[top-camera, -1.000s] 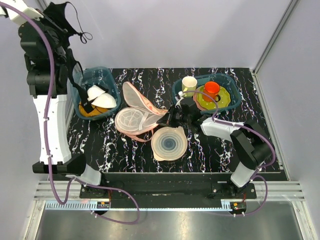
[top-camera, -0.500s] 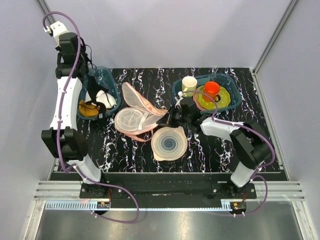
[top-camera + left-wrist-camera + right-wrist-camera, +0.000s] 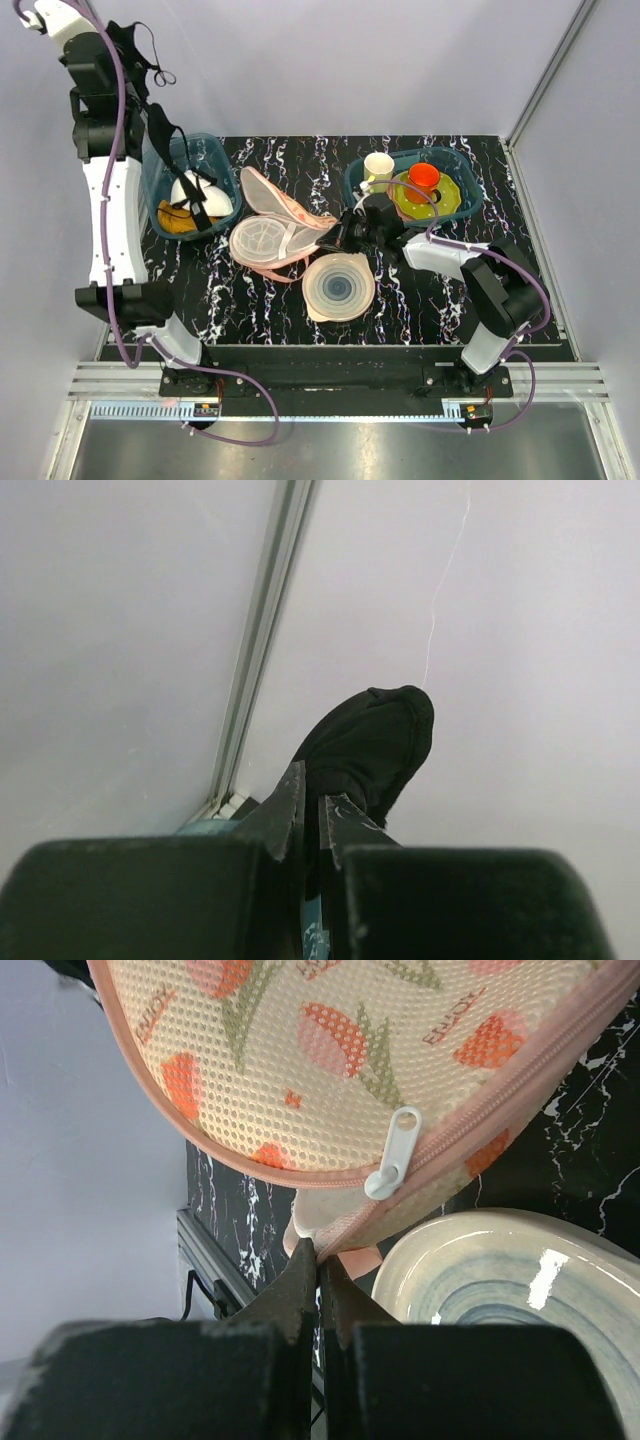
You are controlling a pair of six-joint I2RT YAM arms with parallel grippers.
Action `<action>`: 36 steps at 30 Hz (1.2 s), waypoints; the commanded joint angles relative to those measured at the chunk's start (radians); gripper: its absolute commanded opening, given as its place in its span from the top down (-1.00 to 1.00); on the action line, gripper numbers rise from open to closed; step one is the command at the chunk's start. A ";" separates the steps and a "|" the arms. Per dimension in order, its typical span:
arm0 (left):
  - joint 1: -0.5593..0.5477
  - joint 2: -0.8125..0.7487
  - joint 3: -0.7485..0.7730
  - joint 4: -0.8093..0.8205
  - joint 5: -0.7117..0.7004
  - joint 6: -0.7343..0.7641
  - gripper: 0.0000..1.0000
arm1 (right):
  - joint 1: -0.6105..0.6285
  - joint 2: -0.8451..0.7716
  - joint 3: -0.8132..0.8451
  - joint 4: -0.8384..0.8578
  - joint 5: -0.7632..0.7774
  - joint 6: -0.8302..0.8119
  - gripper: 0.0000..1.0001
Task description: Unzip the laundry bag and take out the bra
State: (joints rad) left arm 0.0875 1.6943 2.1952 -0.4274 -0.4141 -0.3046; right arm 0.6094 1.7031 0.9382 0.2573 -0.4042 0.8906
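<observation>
The laundry bag (image 3: 275,225) lies unzipped and spread open mid-table; its tulip-print mesh fills the right wrist view (image 3: 350,1050), with a white zipper pull (image 3: 392,1155). My right gripper (image 3: 335,235) is shut on the bag's pink edge trim (image 3: 318,1260). My left gripper (image 3: 118,40) is raised high at the far left, shut on a black bra-shaped garment (image 3: 140,70) with thin looping straps that trail down towards the left bin. That garment shows between its fingers in the left wrist view (image 3: 370,745). I cannot make out a pale pink bra for certain.
A teal bin (image 3: 165,160) at the back left holds white domed pieces (image 3: 200,195) with orange cloth. A pale ringed plate (image 3: 338,287) lies just in front of the bag. A second teal bin (image 3: 455,165) at the back right holds a cream cup (image 3: 378,166) and an orange cup (image 3: 423,178).
My left arm dipped towards the left bin half a second ago and has risen again with the black garment. The right arm and the bag have not moved.
</observation>
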 commanded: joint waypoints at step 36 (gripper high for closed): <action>0.014 0.143 -0.463 0.138 -0.181 0.027 1.00 | -0.014 -0.051 -0.050 0.034 0.019 -0.018 1.00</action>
State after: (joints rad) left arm 0.0895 1.9102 1.6939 -0.3241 -0.5137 -0.3119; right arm 0.6010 1.6955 0.8913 0.2638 -0.4015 0.8898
